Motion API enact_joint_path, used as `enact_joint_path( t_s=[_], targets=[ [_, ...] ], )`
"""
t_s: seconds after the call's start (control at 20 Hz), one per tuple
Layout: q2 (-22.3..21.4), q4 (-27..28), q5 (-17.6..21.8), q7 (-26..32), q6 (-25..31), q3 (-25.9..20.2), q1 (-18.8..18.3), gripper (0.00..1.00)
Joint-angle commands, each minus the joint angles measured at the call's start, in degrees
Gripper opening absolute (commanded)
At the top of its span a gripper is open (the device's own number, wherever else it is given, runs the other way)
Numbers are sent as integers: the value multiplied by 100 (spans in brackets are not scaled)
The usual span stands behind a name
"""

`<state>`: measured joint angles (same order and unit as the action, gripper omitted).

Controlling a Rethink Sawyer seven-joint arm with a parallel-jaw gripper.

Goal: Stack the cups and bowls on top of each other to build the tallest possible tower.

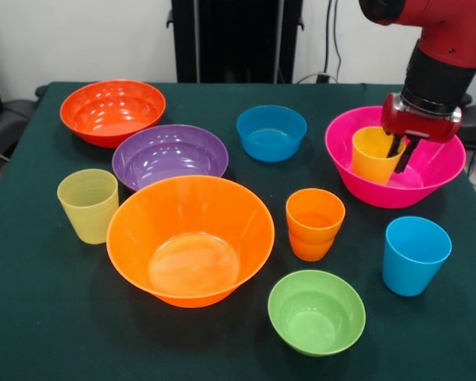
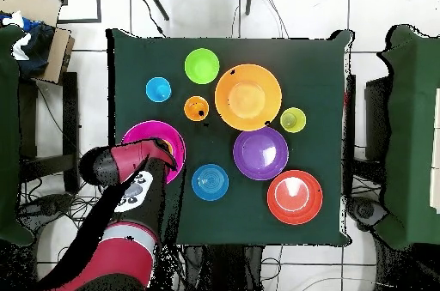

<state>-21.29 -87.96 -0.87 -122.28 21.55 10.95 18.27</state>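
My gripper point(image 1: 400, 155) reaches down into the hot pink bowl point(image 1: 436, 178) at the right. Its fingers are closed on the right wall of the yellow cup point(image 1: 372, 155), which stands upright inside that bowl. In the overhead view the arm covers the cup and part of the pink bowl point(image 2: 139, 133). The other vessels stand apart on the table: large orange bowl point(image 1: 190, 238), purple bowl point(image 1: 170, 155), red-orange bowl point(image 1: 113, 111), blue bowl point(image 1: 271, 132), lime green bowl point(image 1: 316, 311), orange cup point(image 1: 314, 224), sky blue cup point(image 1: 416, 255), ribbed pale cup point(image 1: 88, 205).
The table has a dark green cloth point(image 1: 32, 317). The robot's black pedestal point(image 1: 236, 40) stands at the far side. Other green-covered tables stand beside the table in the overhead view.
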Motion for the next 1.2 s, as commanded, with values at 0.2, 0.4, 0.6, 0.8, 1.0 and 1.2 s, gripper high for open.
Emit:
enact_joint_path(
  t_s=[0.2,0.4,0.6,0.8,1.0,1.2],
  targets=[
    [-104,289,173,-116,250,-516,-143,0],
    [-103,293,166,-127,264,-511,-138,0],
    [-100,300,167,-119,276,-515,-141,0],
    [-102,296,161,-119,291,-519,-146,0],
    [-103,304,160,-119,311,-509,-144,0],
    [-104,291,135,-156,318,-504,-138,0]
  ],
)
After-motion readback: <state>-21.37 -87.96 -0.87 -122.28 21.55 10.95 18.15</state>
